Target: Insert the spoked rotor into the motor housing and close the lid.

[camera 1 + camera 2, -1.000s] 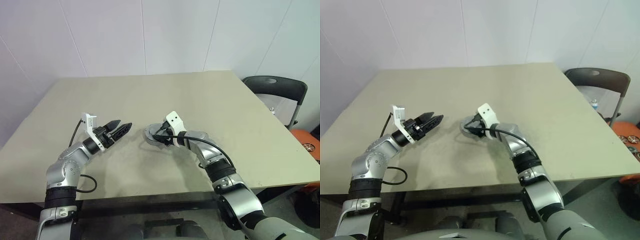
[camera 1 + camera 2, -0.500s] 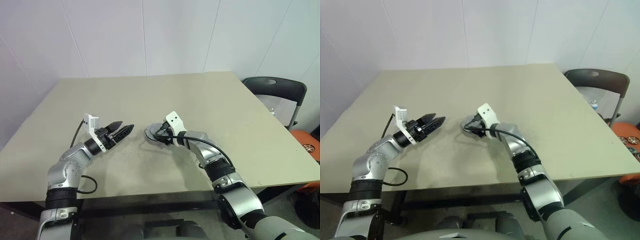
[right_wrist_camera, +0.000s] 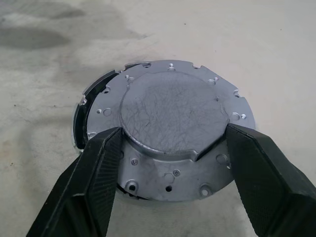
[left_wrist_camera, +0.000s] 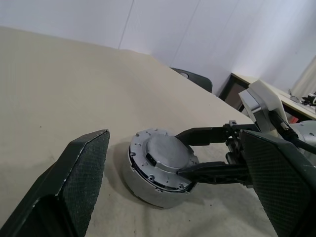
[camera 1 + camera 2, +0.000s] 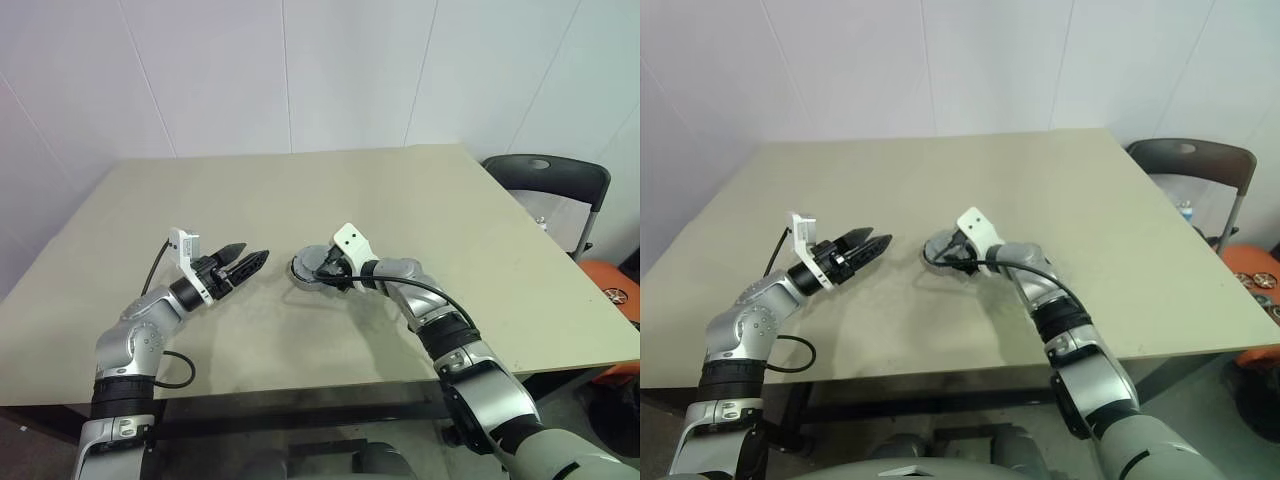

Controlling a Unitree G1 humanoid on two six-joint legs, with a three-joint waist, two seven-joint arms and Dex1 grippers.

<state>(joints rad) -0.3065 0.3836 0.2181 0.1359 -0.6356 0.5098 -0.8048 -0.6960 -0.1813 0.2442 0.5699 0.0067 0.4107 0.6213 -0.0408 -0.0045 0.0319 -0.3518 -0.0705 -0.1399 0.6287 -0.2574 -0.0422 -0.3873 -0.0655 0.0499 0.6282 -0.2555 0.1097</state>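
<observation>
Grey metal lid (image 3: pixel 170 143): you see it plain face up, seated on top of the motor housing (image 4: pixel 143 185), directly between the right gripper's fingers. Its raised round centre sits on a wider flange ringed with small holes.
Lid fit: in the right wrist view the flange looks slightly offset, with a dark sliver of the part beneath showing at one edge. You cannot tell from this whether it is fully seated.
Motor housing: a short silver-grey cup standing on the table (image 5: pixel 400 200), under the lid, at the tips of the right gripper and just ahead of the left gripper.
Spoked rotor: hidden; you cannot tell its place from these views.
Right gripper (image 3: pixel 170 173): angled down over the lid, fingers (image 3: pixel 91 182) spread to either side of the raised centre. The fingers lie close against the step of that centre. You cannot tell whether they press on it or merely bracket it.
Left gripper (image 5: pixel 245 262): held level above the table, pointing toward the housing, fingers (image 4: pixel 81 168) parted wide and grasping nothing.
Spacing: the left gripper stands apart from the housing, with bare table between them.
Beige table: matte, with the housing as the one part standing on it.
Chair (image 5: pixel 550 185): dark, beyond the table's right edge, well apart from both grippers.
</observation>
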